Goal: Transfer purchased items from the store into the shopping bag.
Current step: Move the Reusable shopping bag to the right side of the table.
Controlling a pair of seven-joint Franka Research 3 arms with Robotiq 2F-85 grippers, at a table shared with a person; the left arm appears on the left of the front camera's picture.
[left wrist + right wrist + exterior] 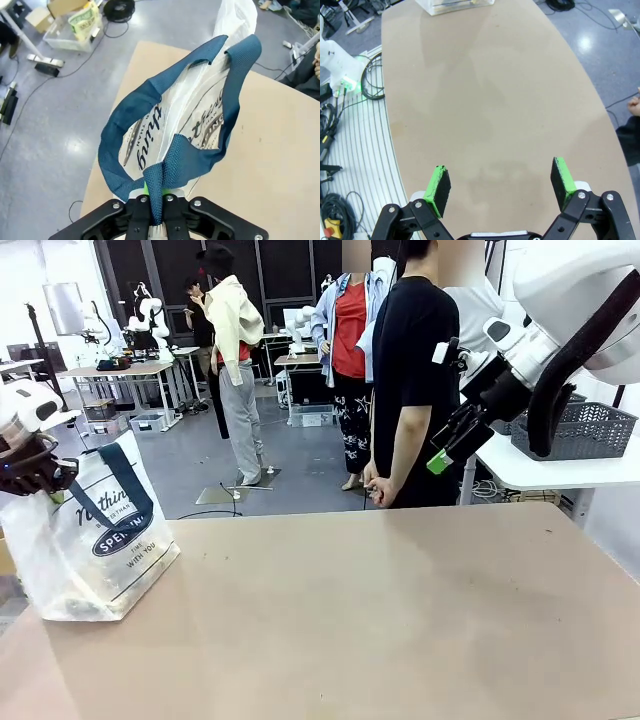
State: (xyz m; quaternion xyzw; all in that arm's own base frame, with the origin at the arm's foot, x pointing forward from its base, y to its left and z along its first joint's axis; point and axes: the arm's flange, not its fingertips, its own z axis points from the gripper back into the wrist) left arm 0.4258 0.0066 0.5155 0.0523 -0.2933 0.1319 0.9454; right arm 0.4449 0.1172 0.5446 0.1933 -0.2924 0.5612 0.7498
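The shopping bag point(95, 540), whitish plastic with navy straps and an oval logo, stands at the table's left edge. My left gripper point(28, 468) hovers over its near top corner, shut on a navy strap handle point(156, 192). From the left wrist, the bag's mouth point(185, 107) hangs below, drawn nearly shut by the straps. My right gripper point(450, 445) is raised high at the right, over the far edge, open and holding nothing. In its own view the green pads point(440, 182) stand wide apart above bare tabletop. The purchased items are out of view.
A person in black point(410, 380) stands at the far edge, back turned, hands behind the back. A dark grey mesh basket point(580, 430) sits on a white side table at the right. The tan table point(380, 610) stretches from the bag to the right edge.
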